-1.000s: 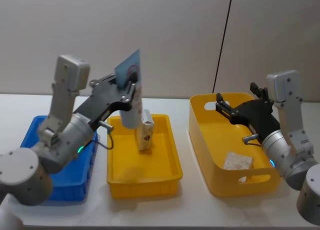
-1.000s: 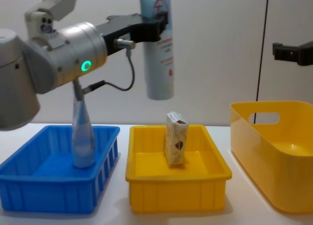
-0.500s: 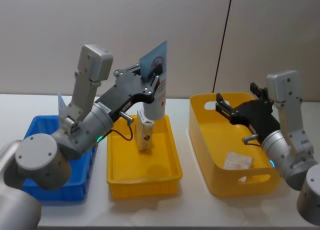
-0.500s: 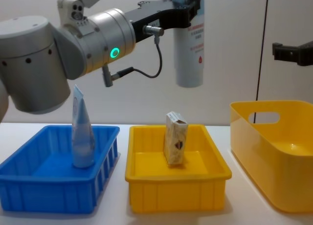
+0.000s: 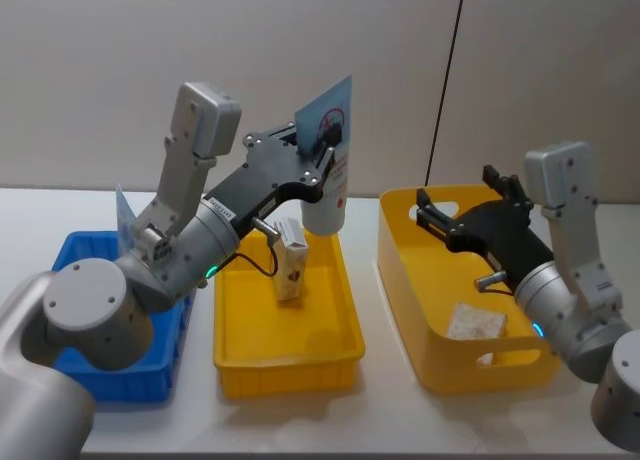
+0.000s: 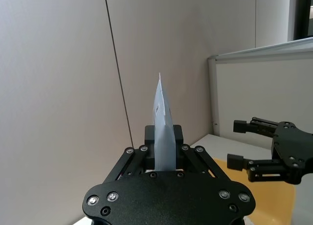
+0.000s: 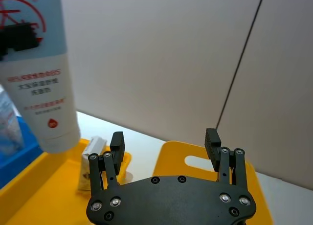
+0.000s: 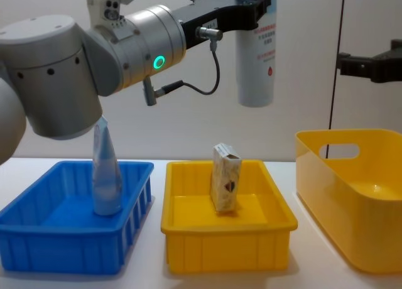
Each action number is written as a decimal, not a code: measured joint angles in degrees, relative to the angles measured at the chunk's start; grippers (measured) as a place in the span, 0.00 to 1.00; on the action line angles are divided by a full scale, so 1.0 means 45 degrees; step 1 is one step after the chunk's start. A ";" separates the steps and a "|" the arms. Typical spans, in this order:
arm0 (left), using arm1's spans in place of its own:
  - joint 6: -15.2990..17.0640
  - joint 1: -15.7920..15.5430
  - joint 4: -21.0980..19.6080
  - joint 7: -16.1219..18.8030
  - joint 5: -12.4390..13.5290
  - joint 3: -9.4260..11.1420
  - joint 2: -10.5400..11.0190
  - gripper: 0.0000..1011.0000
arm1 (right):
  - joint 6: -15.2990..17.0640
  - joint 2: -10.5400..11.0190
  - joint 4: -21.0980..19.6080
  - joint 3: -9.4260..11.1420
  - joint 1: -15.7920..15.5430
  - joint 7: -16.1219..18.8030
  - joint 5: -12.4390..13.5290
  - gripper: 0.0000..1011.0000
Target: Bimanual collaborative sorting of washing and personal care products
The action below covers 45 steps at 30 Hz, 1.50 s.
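My left gripper is shut on the flat top end of a white tube with red and blue text, held upright in the air over the far right corner of the yellow tray. The white tube hangs cap end down. A beige carton stands upright in that tray. A translucent bluish tube stands in the blue bin. My right gripper is open, raised above the deep yellow bin, its fingertips pointing toward the white tube. Another carton lies in that bin.
The three containers stand in a row on a white table, blue on the left, deep yellow on the right. A wall with a thin black cable rises close behind. Bare table runs along the front.
My left gripper has carried the white tube to the right and higher, from over the tray's left side toward the right gripper. The right gripper has shifted slightly left.
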 joint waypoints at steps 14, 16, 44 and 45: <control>-0.0058 -0.0109 0.0116 -0.0089 -0.0024 0.0061 -0.0056 0.17 | -0.0041 0.0388 0.0042 -0.0393 0.0289 0.1697 0.0873 0.99; -0.0060 -0.0113 0.0121 -0.0094 -0.0026 0.0064 -0.0058 0.17 | -0.0015 0.0425 0.0075 -0.0451 0.0347 0.1907 0.0978 0.99; -0.0082 -0.0156 0.0160 -0.0128 -0.0028 0.0084 -0.0079 0.17 | 0.0646 0.0316 0.1948 -0.1836 0.2297 0.3655 0.1710 0.99; -0.0082 -0.0156 0.0160 -0.0128 -0.0028 0.0085 -0.0078 0.17 | 0.0647 0.0298 0.2040 -0.1886 0.2373 0.3657 0.1695 0.99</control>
